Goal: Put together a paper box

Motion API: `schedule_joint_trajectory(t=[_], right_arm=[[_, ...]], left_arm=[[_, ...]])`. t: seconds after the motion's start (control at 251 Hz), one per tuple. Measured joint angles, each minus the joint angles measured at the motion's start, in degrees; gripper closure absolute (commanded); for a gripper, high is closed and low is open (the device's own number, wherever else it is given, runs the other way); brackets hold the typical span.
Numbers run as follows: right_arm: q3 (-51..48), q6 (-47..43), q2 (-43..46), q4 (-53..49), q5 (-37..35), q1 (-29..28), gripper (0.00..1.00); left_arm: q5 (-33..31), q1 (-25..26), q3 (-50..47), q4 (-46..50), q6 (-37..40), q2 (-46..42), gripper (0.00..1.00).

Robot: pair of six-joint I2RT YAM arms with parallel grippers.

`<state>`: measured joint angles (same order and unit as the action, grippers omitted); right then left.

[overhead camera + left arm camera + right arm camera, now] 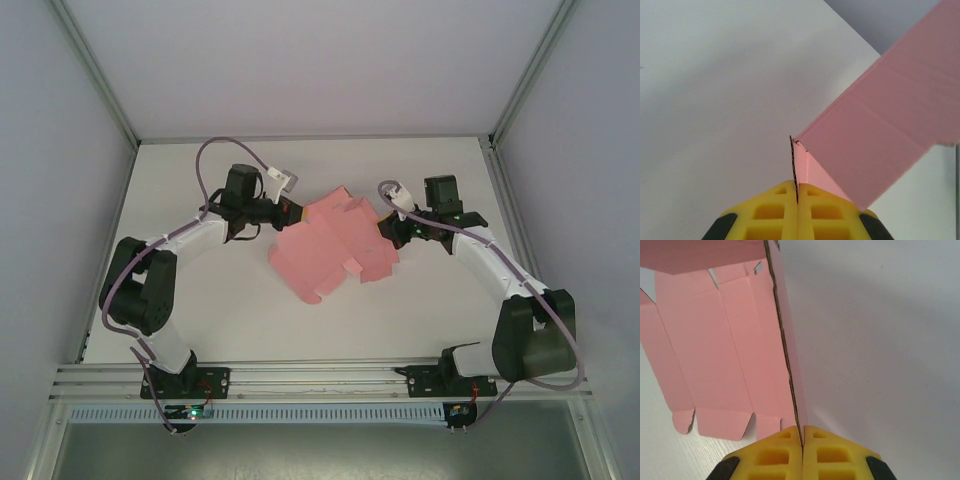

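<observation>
Near edge of desk [215, 300]: both arm bases are sitting here, and both arms are reaching in toward mid-desk.

Left wrist view: left gripper [797, 194] is pinching a thin card edge. The jaws are closed to the card's thickness, and a pink panel is rising away up and to the right.

Right wrist view: right gripper [803, 436] is likewise nipping an edge standing on end. Creased panels with small tabs are spreading off to its left.

Paper box [335, 245] is sitting mid-desk, strung between the two grippers and only partly folded. Whether it is touching the desk I cannot tell.

Its long axis is running roughly left to right from jaws to jaws. One corner is pointing back toward the bases, and the flaps are pointing to the near side.

Neither arm is nearer, as each is already gripping its own side. In my judgement the coming fold is turning on bringing those two held edges toward each other across that axis
</observation>
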<state>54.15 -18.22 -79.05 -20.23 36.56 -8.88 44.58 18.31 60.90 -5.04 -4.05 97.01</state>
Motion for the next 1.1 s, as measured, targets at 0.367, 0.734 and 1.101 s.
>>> schedule_joint_trajectory(t=[0.367,0.734,1.101], right_arm=[[6.0,8.5,-8.9,-6.2,4.3,4.3,1.0],[8.6,7.6,-8.8,-9.5,2.2,3.3,1.0],[4.0,2.0,-0.5,-6.9,-18.3,-7.5,1.0]], left_arm=[[-5.1,7.2,-14.4,-10.6,9.3,-11.2,1.0],[-26.0,16.9,-15.1,-12.1,22.0,-12.7,1.0],[-44.3,26.9,-8.7,-11.0,32.6,-1.1,1.0]])
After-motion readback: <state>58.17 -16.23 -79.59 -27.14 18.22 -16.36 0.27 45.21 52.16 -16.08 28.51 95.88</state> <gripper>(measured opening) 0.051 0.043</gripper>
